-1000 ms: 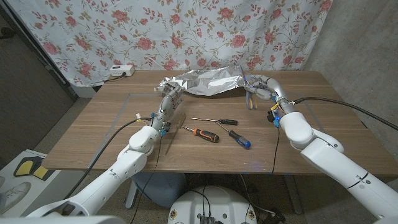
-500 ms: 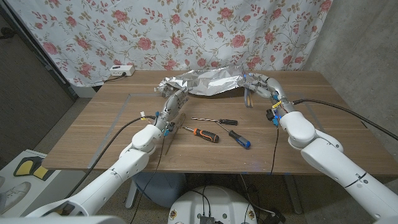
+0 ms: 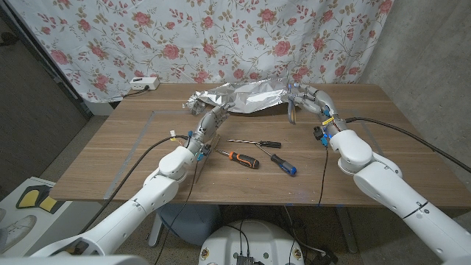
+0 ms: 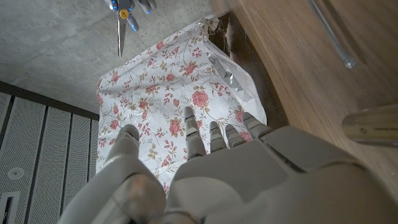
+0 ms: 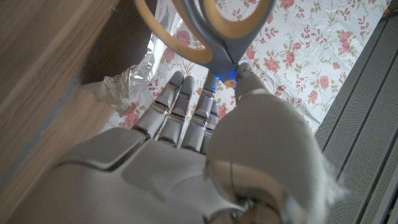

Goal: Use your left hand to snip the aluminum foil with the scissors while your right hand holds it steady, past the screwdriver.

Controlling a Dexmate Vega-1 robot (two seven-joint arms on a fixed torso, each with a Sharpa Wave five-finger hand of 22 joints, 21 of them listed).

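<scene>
A crumpled sheet of aluminum foil [image 3: 241, 96] lies at the back middle of the table, and its edge [image 4: 231, 74] shows past my left hand's fingers. My right hand [image 3: 310, 99] is at the foil's right end and holds the scissors [image 3: 294, 115] by their yellow-lined handle [image 5: 208, 34], which hangs down. The scissors [image 4: 122, 22] also appear far off in the left wrist view. My left hand [image 3: 209, 122] hovers by the foil's middle, fingers [image 4: 188, 127] stretched out and holding nothing. An orange-handled screwdriver [image 3: 240, 157] lies in front of the foil.
A thin black-handled screwdriver [image 3: 257, 143] and a blue-and-black one [image 3: 283, 163] lie near the orange one at mid-table. A white power strip [image 3: 143, 83] sits at the back left edge. A floral curtain [image 3: 221, 37] hangs behind the table.
My left hand has moved right and forward, toward the foil's middle. My right hand with the scissors has risen slightly and turned.
</scene>
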